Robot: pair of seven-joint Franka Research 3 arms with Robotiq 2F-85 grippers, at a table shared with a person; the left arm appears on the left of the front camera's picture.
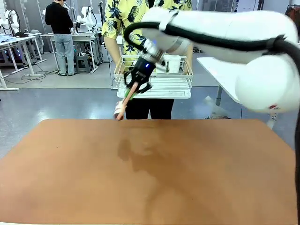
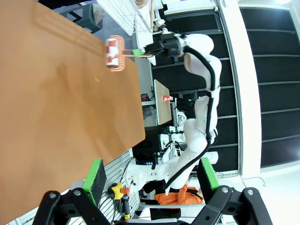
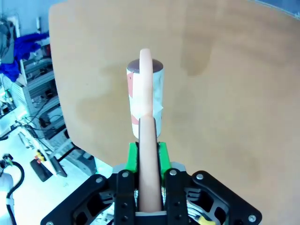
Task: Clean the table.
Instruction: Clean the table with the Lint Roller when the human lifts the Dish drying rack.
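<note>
The reddish-brown table (image 1: 150, 178) spreads across the front view. My right gripper (image 1: 134, 90) hangs above its far edge, shut on the pink handle of a lint roller (image 1: 120, 111), whose red-and-white roll points down close to the tabletop. In the right wrist view the green pads of the right gripper (image 3: 148, 157) clamp the handle, and the lint roller (image 3: 145, 98) hangs over the table (image 3: 225, 93). My left gripper (image 2: 152, 176) is open with nothing between its pads, off the table's side. It looks across the table (image 2: 56, 117) at the lint roller (image 2: 114, 53).
A person (image 1: 136, 18) in a yellow patterned shirt stands at the far side holding a white wire basket (image 1: 154, 77) right behind my right gripper. A white table (image 1: 220, 75) stands at the right. Workbenches and another person are far back left.
</note>
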